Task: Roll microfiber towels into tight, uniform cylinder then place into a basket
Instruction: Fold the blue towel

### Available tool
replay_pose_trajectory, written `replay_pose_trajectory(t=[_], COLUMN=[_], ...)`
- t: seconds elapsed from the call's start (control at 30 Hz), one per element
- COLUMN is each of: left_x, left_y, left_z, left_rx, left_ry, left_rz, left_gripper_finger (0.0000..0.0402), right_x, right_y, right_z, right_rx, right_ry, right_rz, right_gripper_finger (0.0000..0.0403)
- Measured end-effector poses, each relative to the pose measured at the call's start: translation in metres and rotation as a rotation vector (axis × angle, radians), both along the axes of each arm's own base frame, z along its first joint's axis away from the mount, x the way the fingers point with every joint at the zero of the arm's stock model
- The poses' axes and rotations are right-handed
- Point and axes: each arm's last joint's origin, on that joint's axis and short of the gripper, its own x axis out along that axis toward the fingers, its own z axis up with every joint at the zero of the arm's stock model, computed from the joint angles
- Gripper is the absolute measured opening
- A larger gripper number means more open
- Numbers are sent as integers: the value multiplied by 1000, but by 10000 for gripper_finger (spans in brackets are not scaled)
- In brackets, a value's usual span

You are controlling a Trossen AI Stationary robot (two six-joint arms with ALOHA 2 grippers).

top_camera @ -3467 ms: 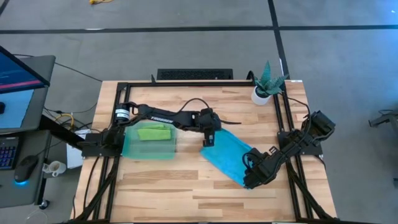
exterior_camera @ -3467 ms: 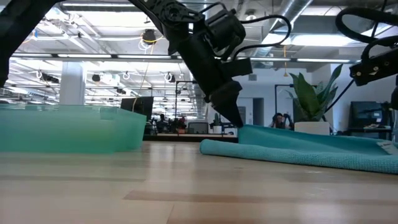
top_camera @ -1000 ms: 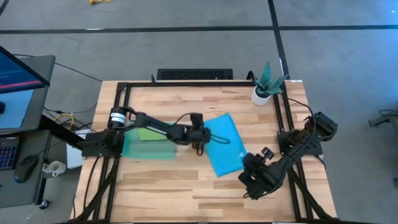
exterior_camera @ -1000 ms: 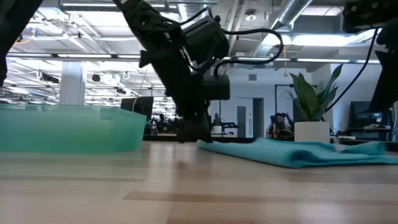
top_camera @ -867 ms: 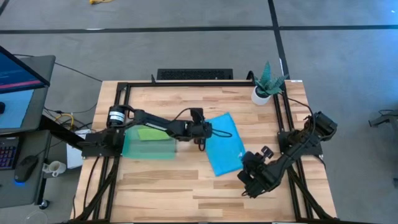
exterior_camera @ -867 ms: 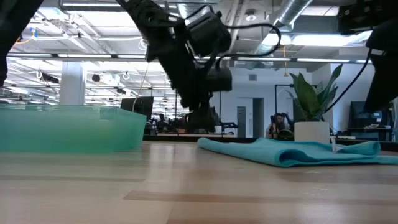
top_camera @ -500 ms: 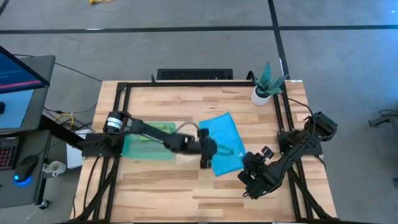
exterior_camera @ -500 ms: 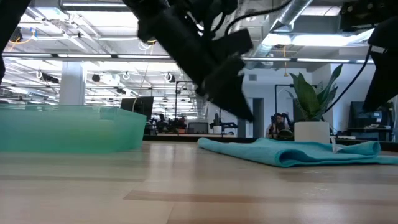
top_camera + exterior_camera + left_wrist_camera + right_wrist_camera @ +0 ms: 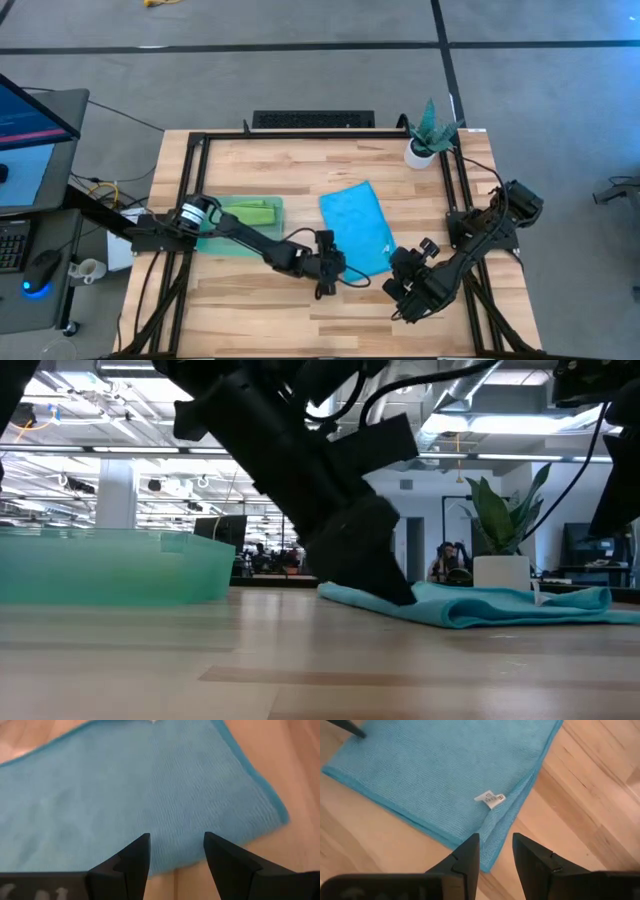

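Both grippers empty at the near end of the blue towel, left arm swung forward.

The left gripper [image 9: 327,283], fingers [image 9: 131,862] parted and holding nothing, has moved from the towel's far-left corner a second ago to hover just off its near edge. The right gripper [image 9: 400,290], fingers [image 9: 466,856] apart and empty, has barely shifted and faces the tagged corner. The blue towel [image 9: 357,226] lies flat mid-table, unrolled, where it lay a second ago. The green towel [image 9: 247,213] sits in the basket [image 9: 218,243] at the table's left.
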Motion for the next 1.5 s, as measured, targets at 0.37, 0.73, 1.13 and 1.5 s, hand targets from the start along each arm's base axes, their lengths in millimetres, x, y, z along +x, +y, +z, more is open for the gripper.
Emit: replay_pose_trajectory(t=[0.37,0.73,1.13,1.5], left_x=[-21,-38,-57,-52], left_y=[2,-22,-65,-48], left_z=[-6,45,39,22], left_rx=[30,216,253,177], left_ry=[276,414,390,382], left_rz=[-44,-91,-247,-252], left_gripper_finger=[179,179,179,179], right_x=[1,6,29,48], right_y=[0,2,32,30], right_z=[0,0,4,-1], right_rx=[4,-36,-130,-47], right_ry=[-4,-50,-99,-63], right_rz=[-2,83,690,839], right_gripper_finger=[138,138,137,138])
